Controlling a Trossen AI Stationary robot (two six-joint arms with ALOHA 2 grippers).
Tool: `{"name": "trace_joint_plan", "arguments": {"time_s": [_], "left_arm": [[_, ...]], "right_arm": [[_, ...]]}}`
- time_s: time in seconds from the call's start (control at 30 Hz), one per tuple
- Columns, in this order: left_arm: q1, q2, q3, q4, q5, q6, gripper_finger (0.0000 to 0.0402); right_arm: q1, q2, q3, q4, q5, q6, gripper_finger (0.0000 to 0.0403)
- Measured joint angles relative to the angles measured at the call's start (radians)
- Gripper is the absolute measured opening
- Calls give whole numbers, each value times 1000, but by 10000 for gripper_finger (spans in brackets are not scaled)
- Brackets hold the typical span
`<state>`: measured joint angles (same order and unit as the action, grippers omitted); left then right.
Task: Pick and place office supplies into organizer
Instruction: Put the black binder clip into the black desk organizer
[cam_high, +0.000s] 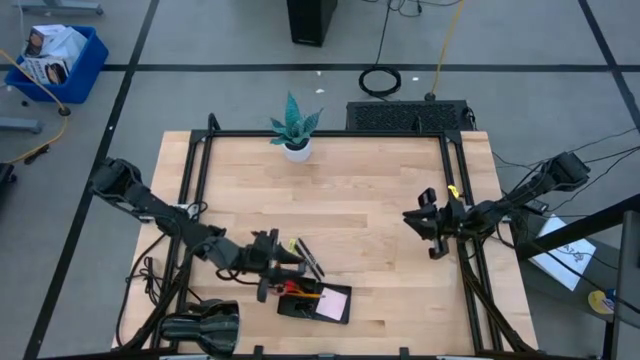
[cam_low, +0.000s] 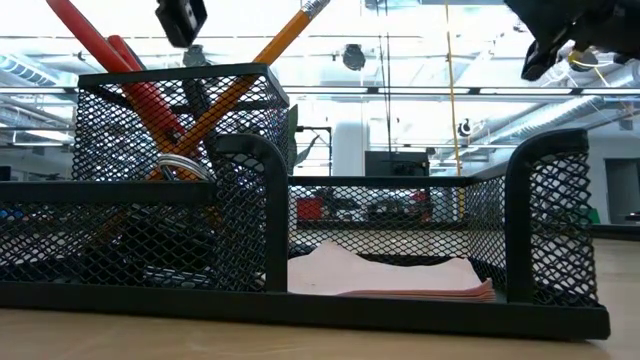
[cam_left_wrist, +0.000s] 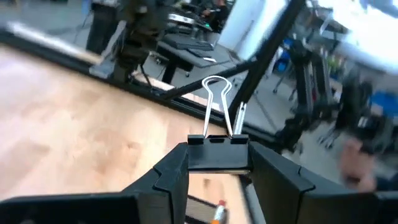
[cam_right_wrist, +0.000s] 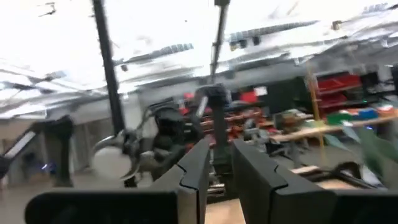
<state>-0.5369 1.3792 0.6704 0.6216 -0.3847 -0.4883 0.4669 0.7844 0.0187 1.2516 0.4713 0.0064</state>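
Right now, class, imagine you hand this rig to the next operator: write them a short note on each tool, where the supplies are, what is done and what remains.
Left tool: shut on a black binder clip, held high above the organizer at the table's near edge.
Right tool: raised over the right side of the table, nothing seen in it; fingers nearly together.
Done: red-handled scissors and an orange pencil stand in the mesh cup; the pink note pad lies in the flat compartment.
Left: drop the clip into the organizer. Black pens lie beside it on the table.
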Motion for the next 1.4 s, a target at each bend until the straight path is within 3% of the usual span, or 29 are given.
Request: {"name": "trace_joint_plan", "arguments": {"time_s": [0.17,0.3,0.47,0.73,0.8,1.0,1.2,1.4], "left_arm": [[25,0,0,-23,16,-236,147],[38,0,0,-26,83,-352,147],[39,0,0,-19,119,-411,147],[38,1,0,-20,135,-492,147],[38,1,0,-17,149,-504,147],[38,1,0,-19,150,-516,147],[38,1,0,-25,151,-516,147],[38,1,0,-28,173,-511,147]], "right_arm": [[-3,22,61,-256,22,23,64],[-6,100,166,-431,27,-56,64],[-10,242,255,-386,21,-117,64],[-16,430,421,-391,-188,-408,64],[-15,492,469,-406,-190,-491,65],[-28,624,603,-415,-213,-642,103],[-67,669,677,-412,-268,-663,164],[-127,719,761,-495,-406,-570,182]]}}
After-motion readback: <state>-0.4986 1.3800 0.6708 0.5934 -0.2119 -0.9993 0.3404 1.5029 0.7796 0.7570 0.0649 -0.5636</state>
